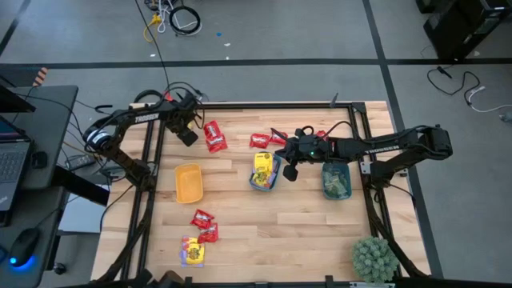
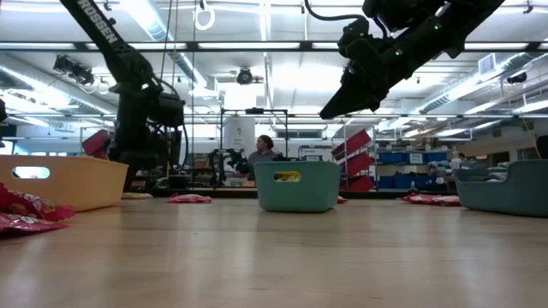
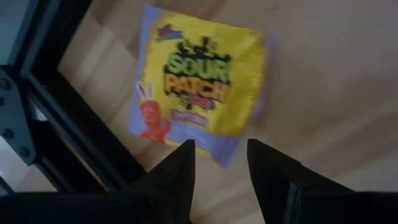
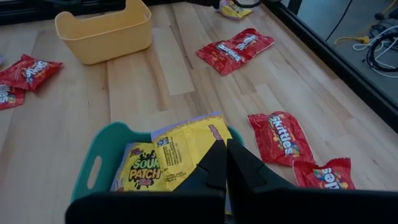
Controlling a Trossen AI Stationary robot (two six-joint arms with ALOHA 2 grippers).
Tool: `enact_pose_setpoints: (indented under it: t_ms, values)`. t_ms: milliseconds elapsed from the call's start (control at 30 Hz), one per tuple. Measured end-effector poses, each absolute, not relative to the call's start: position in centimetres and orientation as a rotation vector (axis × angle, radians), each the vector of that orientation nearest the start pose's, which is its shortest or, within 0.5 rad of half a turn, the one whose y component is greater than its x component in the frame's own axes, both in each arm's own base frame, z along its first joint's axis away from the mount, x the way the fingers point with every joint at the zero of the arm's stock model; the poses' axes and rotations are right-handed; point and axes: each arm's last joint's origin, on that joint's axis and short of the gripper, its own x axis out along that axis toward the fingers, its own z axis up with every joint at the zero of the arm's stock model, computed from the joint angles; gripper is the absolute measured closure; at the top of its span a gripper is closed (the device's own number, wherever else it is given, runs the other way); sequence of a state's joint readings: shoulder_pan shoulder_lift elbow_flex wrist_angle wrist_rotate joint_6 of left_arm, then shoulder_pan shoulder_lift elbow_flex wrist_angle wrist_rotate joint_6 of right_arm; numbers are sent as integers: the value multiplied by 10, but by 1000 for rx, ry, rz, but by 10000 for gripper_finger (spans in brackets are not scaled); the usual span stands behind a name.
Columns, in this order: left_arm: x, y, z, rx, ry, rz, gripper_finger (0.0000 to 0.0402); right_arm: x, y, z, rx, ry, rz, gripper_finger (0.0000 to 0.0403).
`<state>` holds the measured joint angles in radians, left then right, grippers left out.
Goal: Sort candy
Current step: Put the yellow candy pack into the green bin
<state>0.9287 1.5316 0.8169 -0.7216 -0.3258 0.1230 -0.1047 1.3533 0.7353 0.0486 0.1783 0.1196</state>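
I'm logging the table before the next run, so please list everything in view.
red candy packets: at least six, red, scattered on the table in small groups
yellow candy packets: several, yellow, in the middle teal tray; one under the left gripper; more at the front edge
green candy packets: several, dull green, in the right teal tray
yellow tray: one, yellow-orange, left of centre
plant: one, green, front right corner
left gripper: jaws open, above a yellow packet
right gripper: jaws shut, above the middle teal tray
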Motion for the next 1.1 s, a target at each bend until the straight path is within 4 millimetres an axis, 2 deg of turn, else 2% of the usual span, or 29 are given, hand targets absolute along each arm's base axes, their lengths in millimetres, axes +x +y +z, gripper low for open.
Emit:
enact_pose_setpoints:
  t_ms: [400, 533, 667, 833, 1100]
  values:
    - [140, 207, 153, -447, 1420, 893, 254, 277, -34, 217, 88, 546, -307, 403]
    - [140, 208, 145, -479, 1451, 874, 260, 277, -34, 217, 88, 548, -307, 403]
    - [142, 210, 143, -475, 1459, 870, 296, 277, -34, 217, 88, 549, -307, 403]
    - [144, 206, 146, -477, 1438, 844, 384, 277, -34, 216, 86, 553, -307, 403]
    - [155, 191, 169, -385, 1354, 811, 400, 277, -34, 216, 83, 555, -307, 403]
